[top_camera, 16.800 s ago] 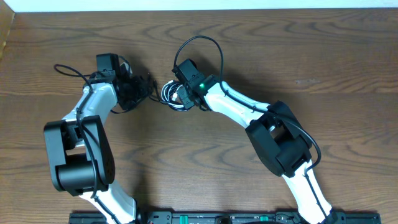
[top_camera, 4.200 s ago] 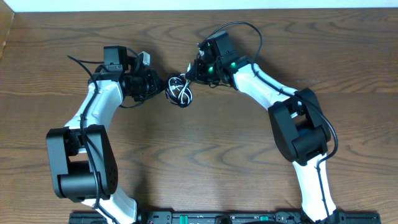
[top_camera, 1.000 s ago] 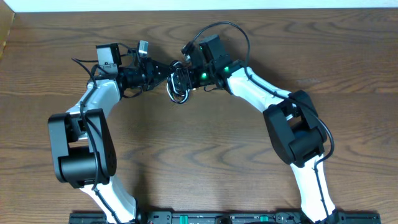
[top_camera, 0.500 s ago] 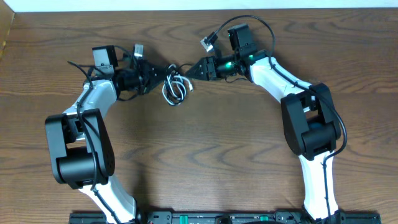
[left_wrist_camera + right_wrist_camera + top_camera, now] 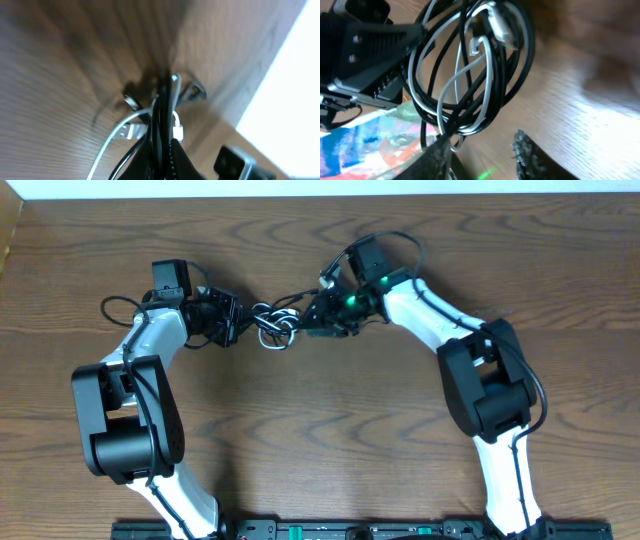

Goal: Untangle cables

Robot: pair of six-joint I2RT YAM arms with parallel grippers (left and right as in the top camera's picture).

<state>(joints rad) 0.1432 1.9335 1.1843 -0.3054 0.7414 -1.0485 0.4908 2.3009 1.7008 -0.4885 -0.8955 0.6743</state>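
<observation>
Your left gripper (image 5: 233, 323) is clamped on the cables: in the left wrist view the black cable (image 5: 160, 117) runs straight down into the closed fingers, and the white cable curves off to the lower left past them. Your right gripper (image 5: 480, 137) has its fingers partly apart, a medium gap with bare wood showing through it and nothing pinched between them. The bottom of the coil lies right at the tip of the finger on the picture's left, and I cannot tell if it touches.

The bundle sits between the two grippers, a little beyond the middle of the worktop (image 5: 300, 440) and a bit to the left. It is still knotted. The black cable (image 5: 522, 60) makes several stacked loops, and the white cable (image 5: 500, 25) threads through and across them, with its plug up at the top of the coil in the right wrist view. Cannot tell if the coil rests on the wood or hangs off it.
</observation>
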